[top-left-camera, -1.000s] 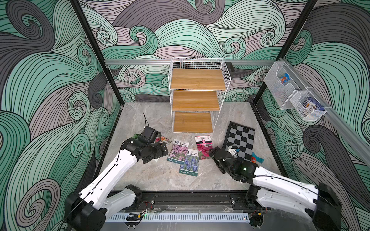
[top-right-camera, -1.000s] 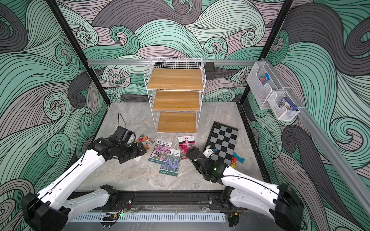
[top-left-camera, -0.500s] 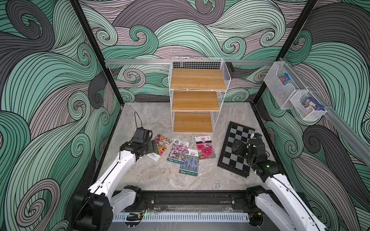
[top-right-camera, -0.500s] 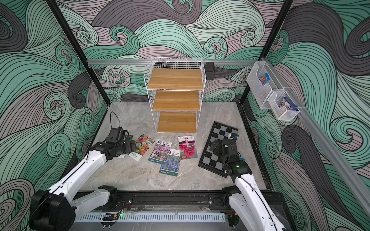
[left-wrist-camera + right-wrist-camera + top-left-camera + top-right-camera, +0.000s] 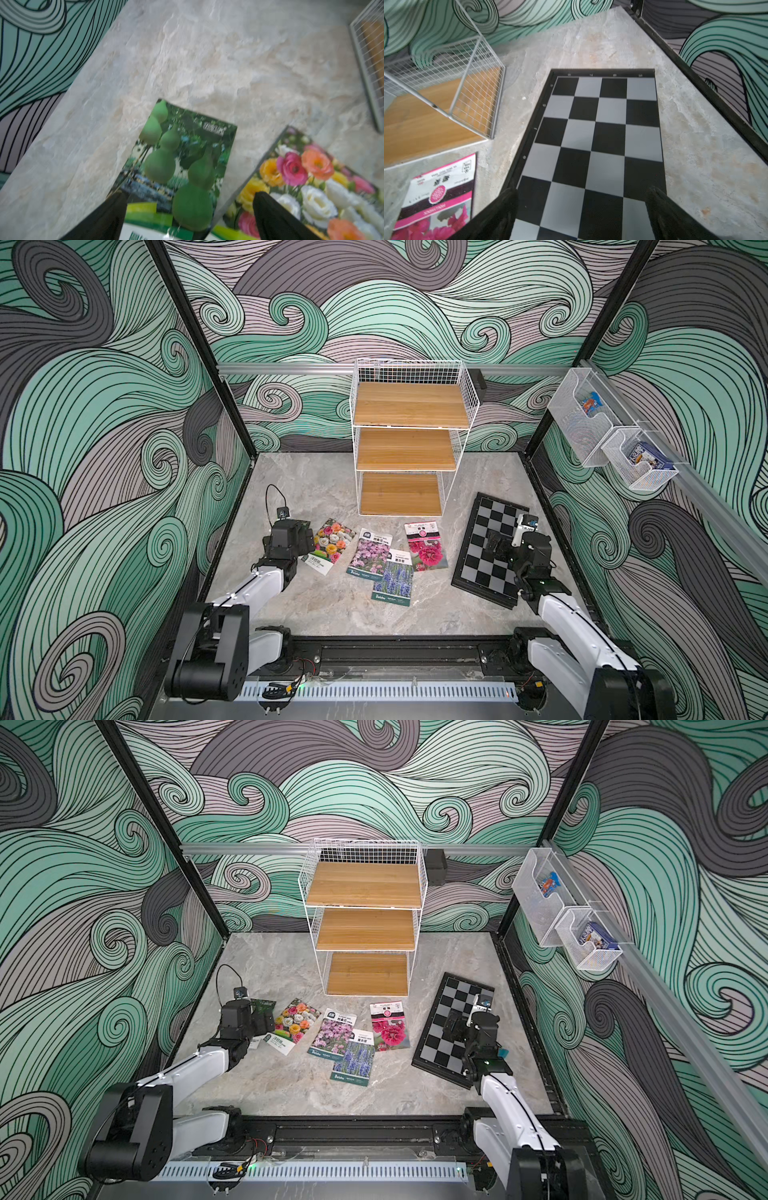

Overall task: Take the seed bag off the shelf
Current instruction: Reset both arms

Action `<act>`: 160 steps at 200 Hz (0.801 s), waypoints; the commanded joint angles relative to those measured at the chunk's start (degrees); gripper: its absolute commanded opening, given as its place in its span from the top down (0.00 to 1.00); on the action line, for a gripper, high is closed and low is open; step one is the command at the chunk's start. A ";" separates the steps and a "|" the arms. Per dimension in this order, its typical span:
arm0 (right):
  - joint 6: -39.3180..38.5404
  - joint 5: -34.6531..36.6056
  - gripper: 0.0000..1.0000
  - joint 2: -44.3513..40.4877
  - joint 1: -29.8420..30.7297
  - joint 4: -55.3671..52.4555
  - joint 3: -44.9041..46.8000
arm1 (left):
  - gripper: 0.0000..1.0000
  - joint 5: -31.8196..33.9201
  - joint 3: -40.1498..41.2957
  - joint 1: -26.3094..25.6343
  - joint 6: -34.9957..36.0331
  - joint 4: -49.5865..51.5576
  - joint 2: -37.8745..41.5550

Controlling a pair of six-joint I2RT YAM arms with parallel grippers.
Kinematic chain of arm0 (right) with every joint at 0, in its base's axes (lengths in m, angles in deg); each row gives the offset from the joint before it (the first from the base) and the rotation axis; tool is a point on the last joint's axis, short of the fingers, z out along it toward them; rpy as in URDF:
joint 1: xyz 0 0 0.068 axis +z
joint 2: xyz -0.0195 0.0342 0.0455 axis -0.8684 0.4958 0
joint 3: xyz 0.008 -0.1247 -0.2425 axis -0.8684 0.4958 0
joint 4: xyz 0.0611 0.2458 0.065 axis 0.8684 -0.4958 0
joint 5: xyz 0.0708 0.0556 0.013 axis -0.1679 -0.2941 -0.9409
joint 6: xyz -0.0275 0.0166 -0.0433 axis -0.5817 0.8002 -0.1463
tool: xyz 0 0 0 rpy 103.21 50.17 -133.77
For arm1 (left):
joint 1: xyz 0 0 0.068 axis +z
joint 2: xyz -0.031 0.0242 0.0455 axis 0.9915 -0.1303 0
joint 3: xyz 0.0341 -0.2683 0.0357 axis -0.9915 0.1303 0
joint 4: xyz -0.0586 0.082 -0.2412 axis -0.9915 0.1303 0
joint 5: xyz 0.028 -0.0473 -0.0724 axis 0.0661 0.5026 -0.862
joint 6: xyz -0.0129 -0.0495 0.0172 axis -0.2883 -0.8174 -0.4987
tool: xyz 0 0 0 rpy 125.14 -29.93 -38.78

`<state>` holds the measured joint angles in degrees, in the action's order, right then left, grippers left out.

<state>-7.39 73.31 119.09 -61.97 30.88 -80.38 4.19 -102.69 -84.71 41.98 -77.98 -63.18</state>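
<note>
Swirling green and grey walls close round a marble tabletop. At the middle of its far edge stands the shelf, all three wooden boards bare. Every seed bag in view lies flat on the tabletop between the shelf and the front edge. A gourd bag is nearest the left edge, with a mixed-bloom bag beside it. Next comes a lilac bag with a blue bag overlapping its corner, and a red bag lies just before the shelf's foot. With nothing left on the boards, the taking-off looks finished, whichever bag was meant.

The left gripper hangs over the gourd bag with its fingers spread wide and nothing between them. The right gripper hangs equally spread and empty over the chessboard by the right edge. Empty jaws and drawn-in arms suggest that both are clearing the work area rather than reaching for anything.

A second ago both arms stretched toward the middle of the tabletop. The left gripper was at the mixed-bloom bag, and the right lay low across the front toward the red bag. Since then each has folded back toward its own side. The bags lie as they did, and neither gripper has closed.
</note>
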 commanded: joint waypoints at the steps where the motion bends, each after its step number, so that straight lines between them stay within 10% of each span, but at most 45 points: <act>1: -2.62 -0.82 0.01 -0.46 -0.40 12.45 3.06 | 0.01 -4.91 -1.37 1.49 2.26 -12.72 -3.25; 60: -7.65 -4.83 0.01 9.53 -0.33 20.14 0.10 | 0.01 -19.34 0.74 4.55 5.10 -38.98 -20.46; 160: -10.74 -11.91 0.01 26.72 -1.20 29.29 -8.57 | 0.01 -21.70 -0.06 4.56 5.97 -36.70 -20.05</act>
<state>-17.56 62.97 145.74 -62.32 56.84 -88.75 -15.61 -102.62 -80.38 46.85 -110.24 -82.48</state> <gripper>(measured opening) 0.993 0.986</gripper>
